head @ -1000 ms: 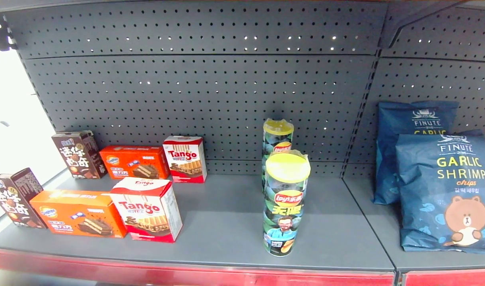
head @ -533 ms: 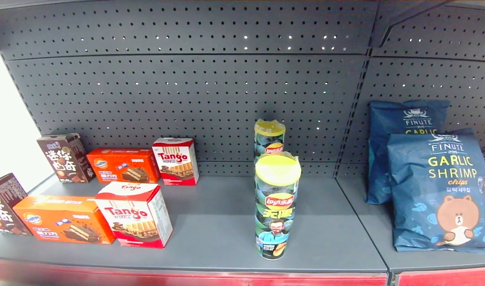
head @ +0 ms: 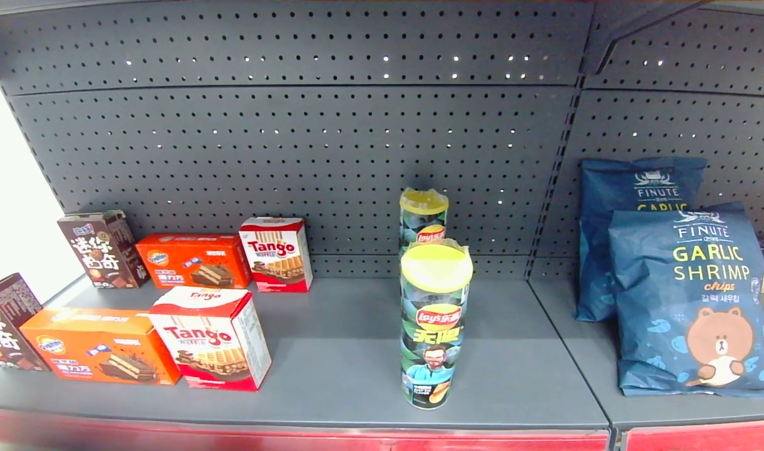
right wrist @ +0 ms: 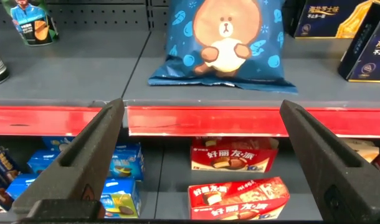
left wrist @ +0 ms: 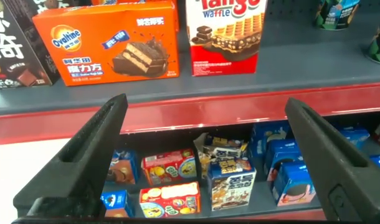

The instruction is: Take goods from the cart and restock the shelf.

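Head, shelf: grey shelf (head: 351,351); boxes (head: 213,338) at left, two chip cans (head: 435,326) mid, one behind the other, blue bags (head: 689,300) at right.
L wrist, left gripper (left wrist: 205,106): fingers spread wide, empty, touching nothing; in front of shelf's red edge.
L wrist, goods: orange box (left wrist: 106,43) & wafer box (left wrist: 226,37) stand on shelf beyond gripper, apart from it.
R wrist, right gripper (right wrist: 202,107): fingers spread wide, empty, touching nothing.
R wrist, goods: bear-print bag (right wrist: 221,43) on shelf beyond gripper, apart from fingers.
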